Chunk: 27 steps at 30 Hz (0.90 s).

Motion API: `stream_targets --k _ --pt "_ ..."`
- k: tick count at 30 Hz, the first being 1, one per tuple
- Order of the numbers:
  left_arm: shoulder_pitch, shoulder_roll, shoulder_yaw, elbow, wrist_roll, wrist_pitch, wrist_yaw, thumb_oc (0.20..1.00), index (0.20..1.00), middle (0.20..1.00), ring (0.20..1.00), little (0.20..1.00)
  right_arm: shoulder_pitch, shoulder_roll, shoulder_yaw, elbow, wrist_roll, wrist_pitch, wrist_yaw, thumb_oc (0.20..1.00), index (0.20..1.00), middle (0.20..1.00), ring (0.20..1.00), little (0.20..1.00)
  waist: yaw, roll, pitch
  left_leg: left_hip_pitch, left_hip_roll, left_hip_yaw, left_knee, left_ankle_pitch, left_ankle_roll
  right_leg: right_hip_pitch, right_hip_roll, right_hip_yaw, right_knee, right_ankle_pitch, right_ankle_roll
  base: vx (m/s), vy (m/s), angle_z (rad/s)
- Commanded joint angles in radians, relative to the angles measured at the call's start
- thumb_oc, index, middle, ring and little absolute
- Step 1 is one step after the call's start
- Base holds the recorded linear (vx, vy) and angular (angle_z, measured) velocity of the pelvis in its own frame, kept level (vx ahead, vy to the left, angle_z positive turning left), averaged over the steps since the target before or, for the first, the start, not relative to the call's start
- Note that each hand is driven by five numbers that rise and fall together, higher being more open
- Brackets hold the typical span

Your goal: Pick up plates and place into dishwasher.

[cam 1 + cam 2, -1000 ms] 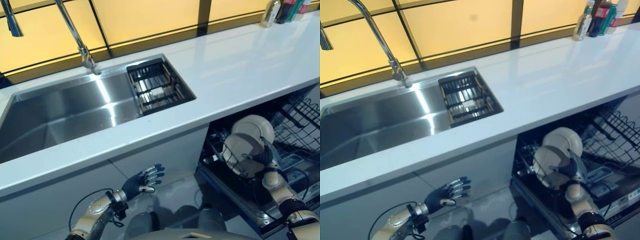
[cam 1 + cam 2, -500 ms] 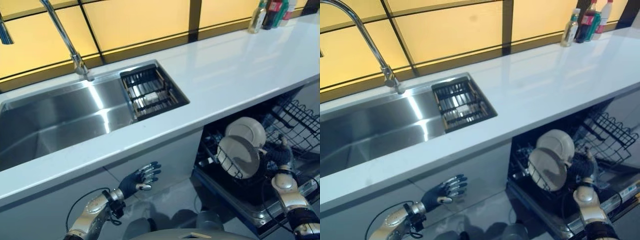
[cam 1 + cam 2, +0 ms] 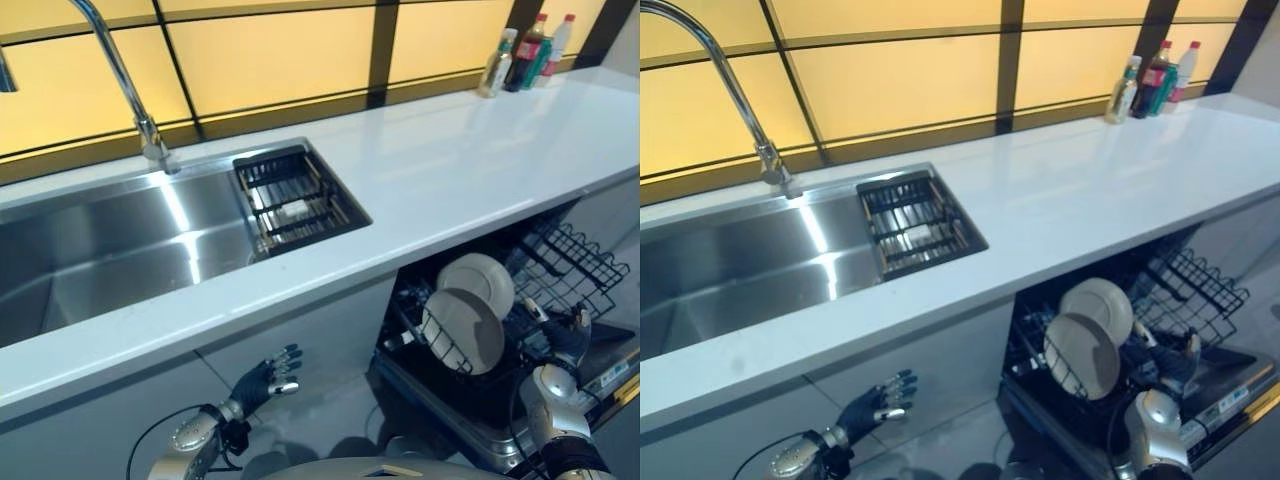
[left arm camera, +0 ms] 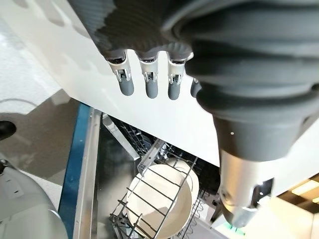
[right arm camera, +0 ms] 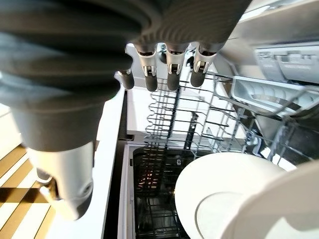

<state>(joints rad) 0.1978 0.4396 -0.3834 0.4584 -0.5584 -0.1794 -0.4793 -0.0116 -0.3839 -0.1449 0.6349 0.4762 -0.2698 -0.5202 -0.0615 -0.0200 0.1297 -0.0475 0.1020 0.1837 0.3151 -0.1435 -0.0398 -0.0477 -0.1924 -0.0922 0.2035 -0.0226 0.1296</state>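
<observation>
The long white table runs across the scene with nothing on it but a few bottles at its far right end, and the steel sink set into its left part holds only a dark wire drain basket; no plate shows on either. Below the table on the right, the dishwasher stands open with its lower rack pulled out, and two pale plates stand on edge in it, one just behind the other, so the loading looks done as far as the plates in sight go. The right robot hand sits near the right side of those plates, apart from them, with fingers relaxed and holding nothing. The left robot hand hangs low in front of the cabinet under the sink, fingers loosely spread and empty. What is left, at a guess, is finding any further plates, or closing up.
</observation>
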Motion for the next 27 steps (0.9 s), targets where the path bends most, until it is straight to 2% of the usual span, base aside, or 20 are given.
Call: stream_targets --k 1,5,9,15,23,27 --pt "0.0 0.045 0.021 -0.058 0.018 -0.021 -0.019 1.0 1.0 1.0 1.0 1.0 -0.114 -0.017 -0.02 0.041 0.058 -0.069 -0.078 1.0 1.0 1.0 1.0 1.0 0.024 0.017 0.067 0.032 -0.004 -0.028 -0.012 -0.063 0.057 -0.064 0.008 0.007 0.032 0.033 0.047 -0.01 -0.061 0.17" --pt "-0.014 0.073 -0.009 -0.072 -0.01 -0.019 -0.025 1.0 1.0 1.0 1.0 1.0 -0.185 -0.031 -0.064 0.161 0.089 -0.097 -0.192 1.0 1.0 1.0 1.0 1.0 0.053 0.036 0.096 -0.016 0.009 -0.047 0.023 -0.052 0.05 -0.076 0.013 0.002 0.047 0.032 0.039 -0.02 -0.057 0.18" --pt "-0.022 0.09 -0.05 -0.099 -0.025 -0.012 -0.009 1.0 1.0 1.0 1.0 1.0 -0.241 -0.051 -0.098 0.256 0.096 -0.107 -0.237 1.0 1.0 1.0 1.0 1.0 0.076 0.056 0.111 -0.043 0.018 -0.068 0.038 -0.039 0.037 -0.07 0.019 -0.005 0.047 0.028 0.031 0.01 -0.044 0.19" --pt "-0.01 0.095 -0.087 -0.113 -0.035 -0.02 0.009 1.0 1.0 1.0 1.0 1.0 -0.262 -0.081 -0.12 0.314 0.07 -0.136 -0.329 1.0 1.0 1.0 1.0 1.0 0.082 0.078 0.113 -0.061 0.033 -0.08 0.05 -0.024 0.017 -0.064 0.021 -0.015 0.057 0.014 0.017 0.04 -0.001 0.07" --pt "0.016 0.092 -0.125 -0.12 -0.059 -0.023 0.028 1.0 1.0 1.0 1.0 1.0 -0.25 -0.139 -0.201 0.355 0.115 -0.185 -0.364 1.0 1.0 1.0 1.0 1.0 0.063 0.103 0.103 -0.066 0.047 -0.083 0.062 -0.02 -0.005 -0.065 0.018 -0.012 0.077 -0.005 0.007 0.05 0.021 0.0" --pt "0.04 0.088 -0.139 -0.137 -0.076 -0.015 0.038 1.0 1.0 1.0 1.0 1.0 -0.238 -0.189 -0.24 0.35 0.143 -0.186 -0.307 1.0 1.0 1.0 1.0 1.0 0.05 0.123 0.091 -0.057 0.051 -0.083 0.06 -0.021 -0.016 -0.054 0.016 -0.013 0.079 -0.018 0.004 0.06 0.04 -0.02"
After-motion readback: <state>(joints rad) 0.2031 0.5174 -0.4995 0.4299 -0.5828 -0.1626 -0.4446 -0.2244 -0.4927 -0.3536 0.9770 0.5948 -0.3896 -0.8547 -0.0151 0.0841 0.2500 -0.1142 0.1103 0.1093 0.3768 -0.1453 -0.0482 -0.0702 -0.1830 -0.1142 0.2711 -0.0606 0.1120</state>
